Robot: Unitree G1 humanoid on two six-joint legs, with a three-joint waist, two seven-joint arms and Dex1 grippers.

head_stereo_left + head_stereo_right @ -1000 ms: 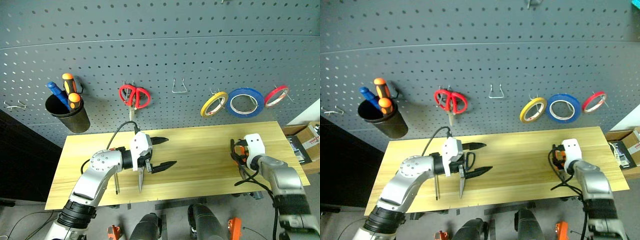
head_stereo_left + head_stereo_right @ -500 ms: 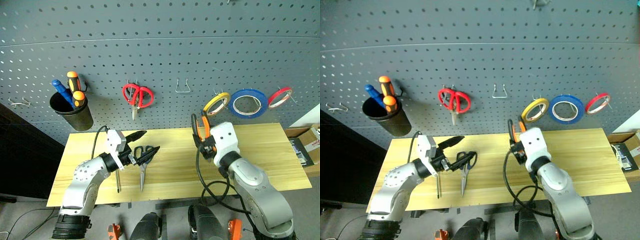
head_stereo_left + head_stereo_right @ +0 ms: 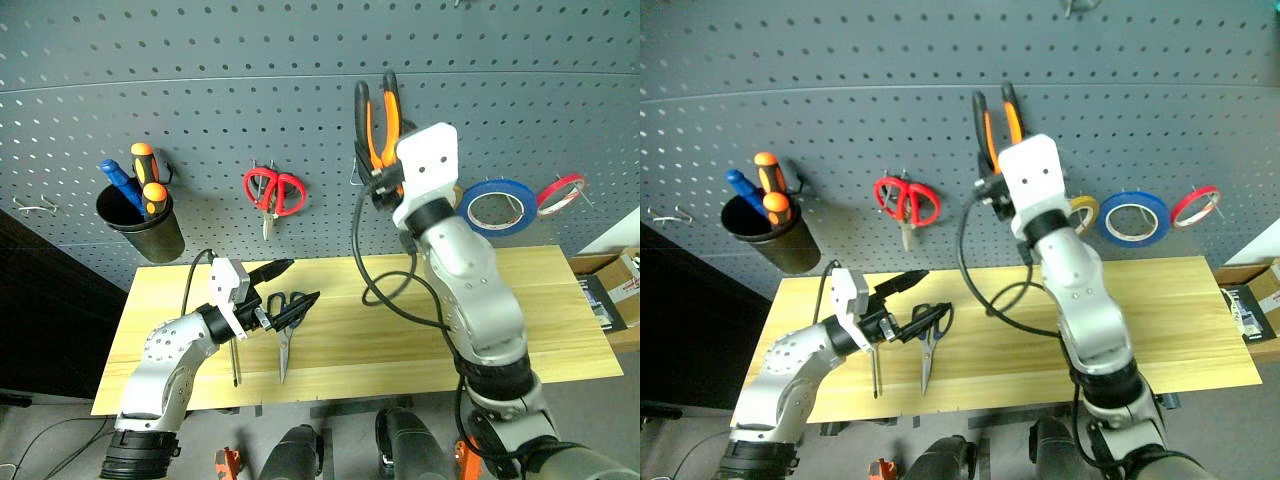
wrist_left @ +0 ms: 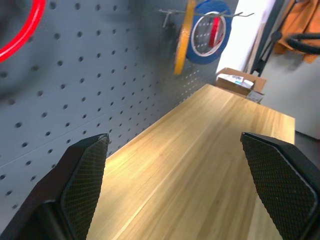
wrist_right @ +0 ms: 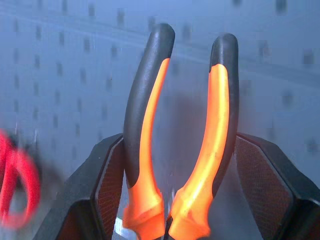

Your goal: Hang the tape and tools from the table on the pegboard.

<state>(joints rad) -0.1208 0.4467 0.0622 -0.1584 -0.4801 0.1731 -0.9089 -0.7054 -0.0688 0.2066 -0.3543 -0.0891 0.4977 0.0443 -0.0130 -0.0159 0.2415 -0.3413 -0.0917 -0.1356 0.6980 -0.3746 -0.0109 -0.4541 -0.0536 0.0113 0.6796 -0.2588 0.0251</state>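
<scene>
My right gripper point(image 3: 383, 178) is shut on the small orange-and-black pliers point(image 3: 378, 112). It holds them handles-up, high against the dark grey pegboard point(image 3: 200, 90), close to a wire hook point(image 3: 357, 180). In the right wrist view the pliers point(image 5: 180, 130) stand between both fingers. My left gripper point(image 3: 300, 281) is open, level over the table point(image 3: 540, 300), high above the dark-handled scissors point(image 3: 284, 325). The screwdriver's thin shaft point(image 3: 235, 362) lies beside them, its handle hidden under my arm. The yellow tape point(image 4: 178, 40) hangs on a pegboard hook.
Blue tape point(image 3: 493, 207) and red tape point(image 3: 553, 192) hang right of the yellow roll. Red-handled scissors point(image 3: 271, 192) and a black cup of screwdrivers point(image 3: 140, 222) hang at the left, with a bare hook point(image 3: 30, 208) beyond. A cardboard box point(image 3: 618, 290) sits past the table's right end.
My right arm swung up and to the left with the pliers, from the table's right end to the pegboard. My left gripper shifted slightly left, off the scissors.
</scene>
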